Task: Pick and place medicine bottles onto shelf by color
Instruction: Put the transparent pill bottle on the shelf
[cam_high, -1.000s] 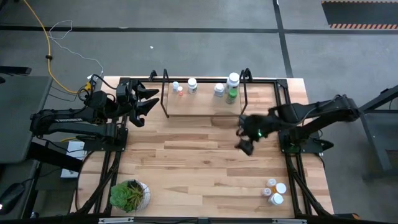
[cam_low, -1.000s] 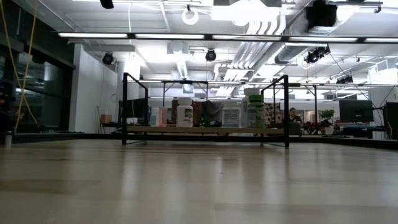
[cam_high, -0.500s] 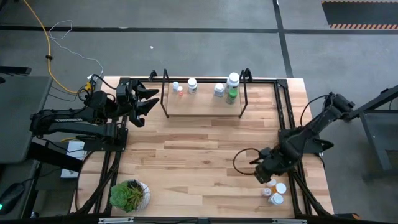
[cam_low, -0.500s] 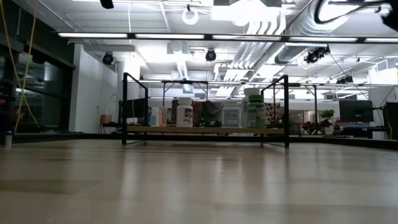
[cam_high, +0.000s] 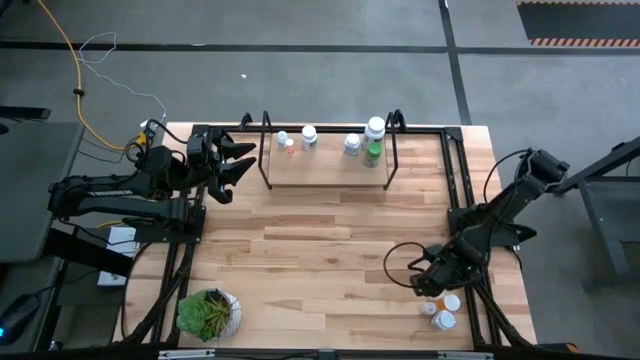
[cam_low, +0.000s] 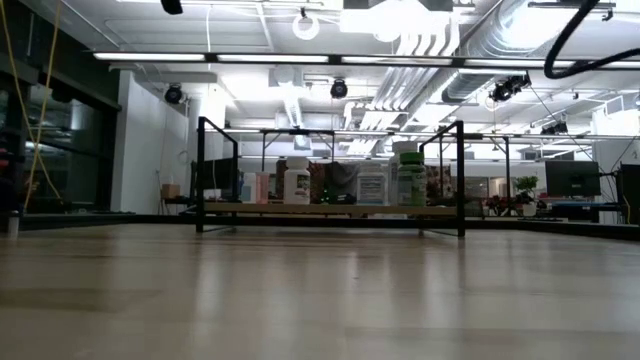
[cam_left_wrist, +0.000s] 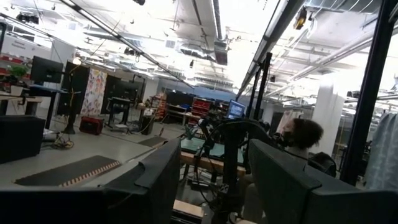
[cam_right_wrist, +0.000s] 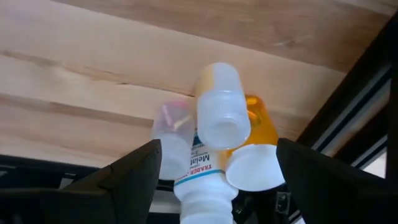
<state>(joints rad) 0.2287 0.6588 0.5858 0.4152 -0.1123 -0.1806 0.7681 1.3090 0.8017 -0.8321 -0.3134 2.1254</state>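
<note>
Several medicine bottles (cam_high: 441, 306) stand in a cluster near the table's front right corner. In the right wrist view they are white-capped: a pale one (cam_right_wrist: 222, 116), an orange one (cam_right_wrist: 256, 126), a labelled white one (cam_right_wrist: 200, 176) and a clear one (cam_right_wrist: 171, 133). My right gripper (cam_high: 425, 283) hangs open just above them, pointing steeply down, its fingers (cam_right_wrist: 132, 170) on either side of the cluster. The shelf (cam_high: 325, 170) at the far edge carries several white bottles (cam_high: 309, 137) and a green one (cam_high: 373, 153). My left gripper (cam_high: 236, 163) waits open left of the shelf.
A potted plant (cam_high: 208, 312) stands at the front left corner. The black table frame (cam_high: 462, 200) runs along the right edge, close to the bottle cluster. Bare wood lies between the shelf and the near edge. A black cable (cam_high: 400, 262) loops beside my right gripper.
My right gripper has swung from beside the shelf's right end toward the table's near right corner and come down over the bottle cluster, rolling and tipping downward as it went. Most of that move came early. It stays open. The bottles have kept still.
</note>
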